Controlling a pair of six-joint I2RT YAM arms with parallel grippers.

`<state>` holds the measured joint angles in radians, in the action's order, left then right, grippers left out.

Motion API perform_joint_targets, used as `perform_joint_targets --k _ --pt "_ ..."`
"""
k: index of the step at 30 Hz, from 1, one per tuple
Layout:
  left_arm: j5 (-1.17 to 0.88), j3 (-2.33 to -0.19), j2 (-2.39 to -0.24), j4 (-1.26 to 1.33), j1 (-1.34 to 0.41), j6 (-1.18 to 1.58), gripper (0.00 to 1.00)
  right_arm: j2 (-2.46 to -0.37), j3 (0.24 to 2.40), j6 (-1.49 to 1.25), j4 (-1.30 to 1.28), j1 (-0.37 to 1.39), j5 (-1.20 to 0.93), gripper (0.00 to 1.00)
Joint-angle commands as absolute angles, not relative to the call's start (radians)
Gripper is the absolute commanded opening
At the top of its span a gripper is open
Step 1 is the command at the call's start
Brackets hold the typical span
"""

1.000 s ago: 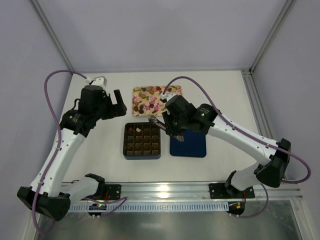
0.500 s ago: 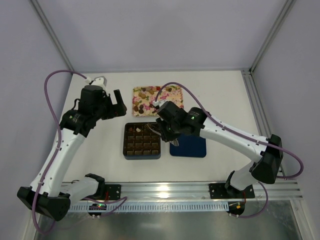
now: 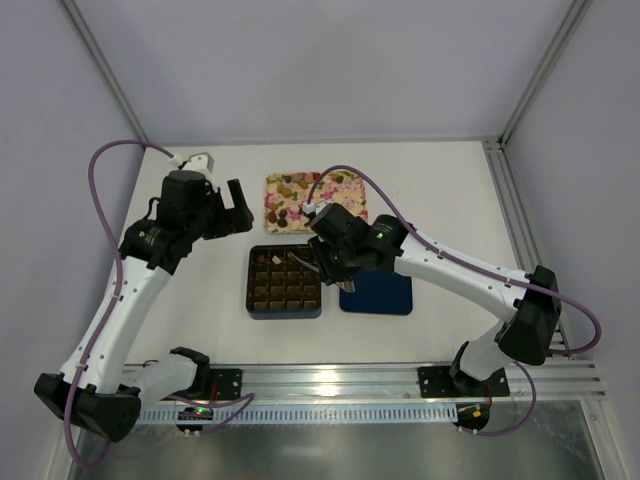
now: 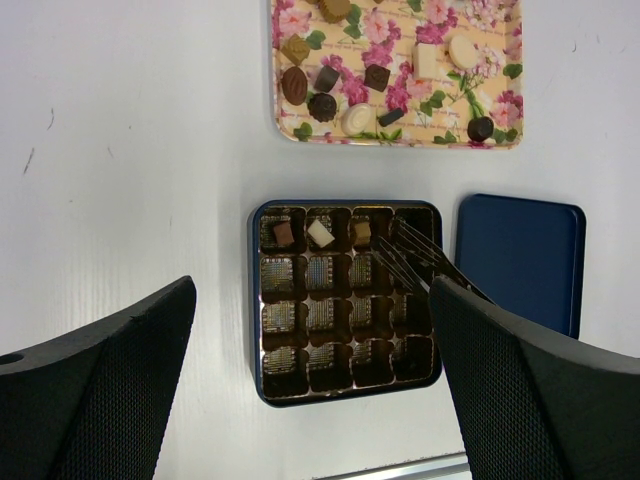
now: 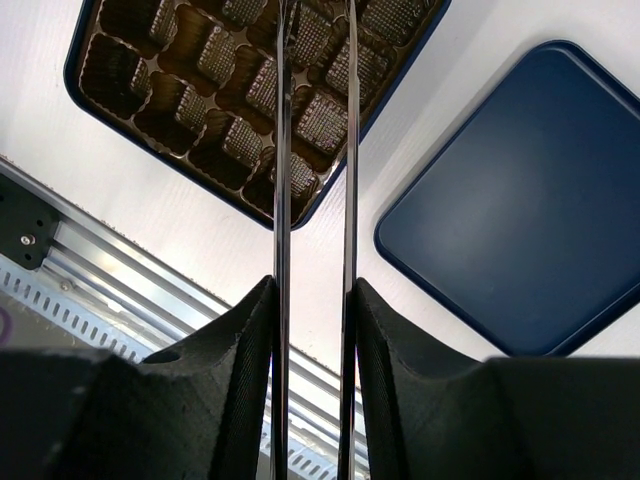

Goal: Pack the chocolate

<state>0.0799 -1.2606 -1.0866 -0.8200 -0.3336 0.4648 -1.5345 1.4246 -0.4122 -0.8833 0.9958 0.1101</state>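
Currently placing: right jaws carry long thin steel blades, tips over the third cell from the left in the far row of the dark brown ribbed grid box [image 4: 256, 300], blades slightly apart, hold on a piece cannot be told | left jaws wide apart, empty | small glossy chocolate bonbons [image 4: 323, 106]: three in the box's far row, most on the floral rectangular tray [image 4: 395, 142] beyond the box | flat navy square lid [image 4: 520, 260] right of the box | next: seat squarely, lift clear — cells look snug

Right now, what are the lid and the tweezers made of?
Lid: probably plastic or coated card; navy, smooth, with a soft, even sheen and rounded corners.
Tweezers: metal, it seems; thin, flat blades that shine like mirrors.
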Motion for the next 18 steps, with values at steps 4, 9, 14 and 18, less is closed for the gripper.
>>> perform_joint_targets --k 4,9,14,18 --pt "0.092 -1.269 -1.088 -0.799 -0.333 0.469 0.96 -1.522 1.463 -0.411 -0.856 1.002 0.132 0.40" --pt "0.092 -1.272 -1.088 -0.796 -0.333 0.471 0.97 -1.505 1.520 -0.385 -0.877 0.985 0.156 0.41" --pt "0.090 -1.279 -1.088 -0.802 -0.333 0.466 0.97 -1.494 1.575 -0.341 -0.890 0.842 0.147 0.41" --pt "0.089 -1.284 -1.088 -0.805 -0.333 0.465 0.96 -1.519 1.597 -0.301 -0.879 0.729 0.152 0.41"
